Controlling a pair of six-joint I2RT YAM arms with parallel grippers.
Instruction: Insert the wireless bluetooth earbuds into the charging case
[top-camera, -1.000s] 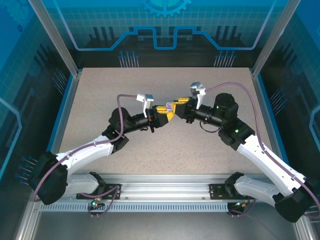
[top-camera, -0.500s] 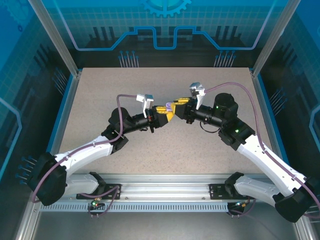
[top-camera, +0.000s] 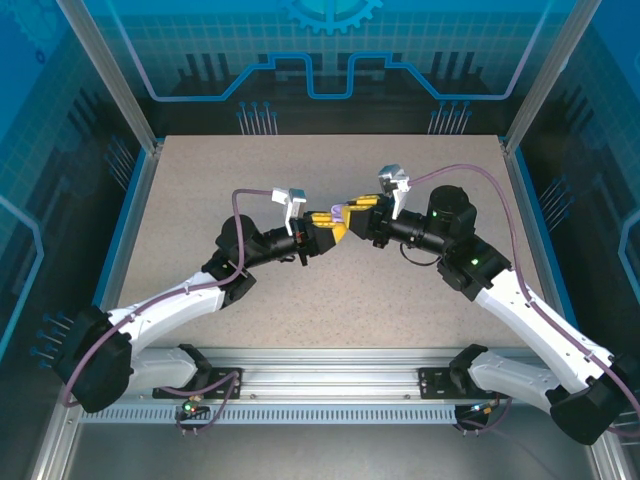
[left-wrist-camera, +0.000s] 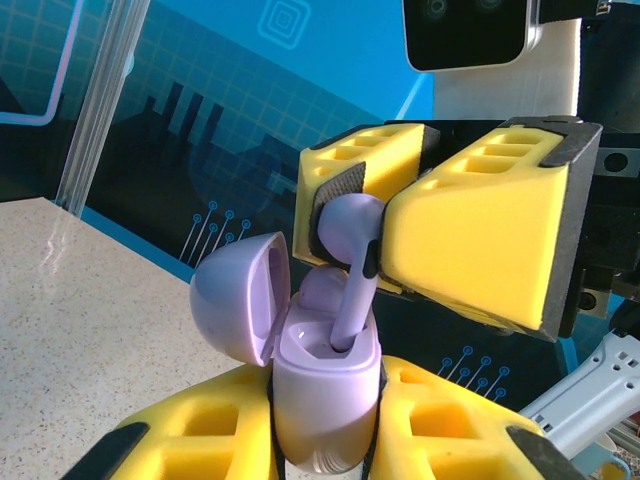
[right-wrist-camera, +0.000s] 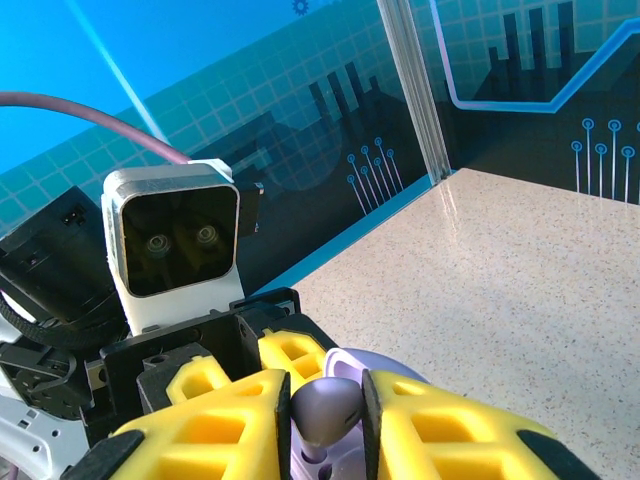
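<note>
The earbud (left-wrist-camera: 350, 268) is pinched by its rounded head between the right fingers (left-wrist-camera: 480, 250), whose dark pads sit against it on both sides in the right wrist view. Its stem hangs almost straight down, leaning a little, with the tip just inside the near well (left-wrist-camera: 318, 345) of the case (left-wrist-camera: 325, 400). The left fingers (left-wrist-camera: 190, 445) are clenched on the lower body of that case and hold it upright, mouth up, above the middle of the worktop (top-camera: 400, 300). So the earbud is held between the right fingers and directly over the case. Its long axis points into the well, and the head is not yet down at the rim. The right arm carries the part that must travel, and seating it looks like a short push along the stem. The lid (left-wrist-camera: 235, 300) stands hinged open on the left of the left wrist view, beside the stem but apart from it and out of its path. A lavender bulge behind the stem may be a second bud already seated, though I cannot tell. The tight spot is the lower edge of the right fingers, which sits close above the rim.
</note>
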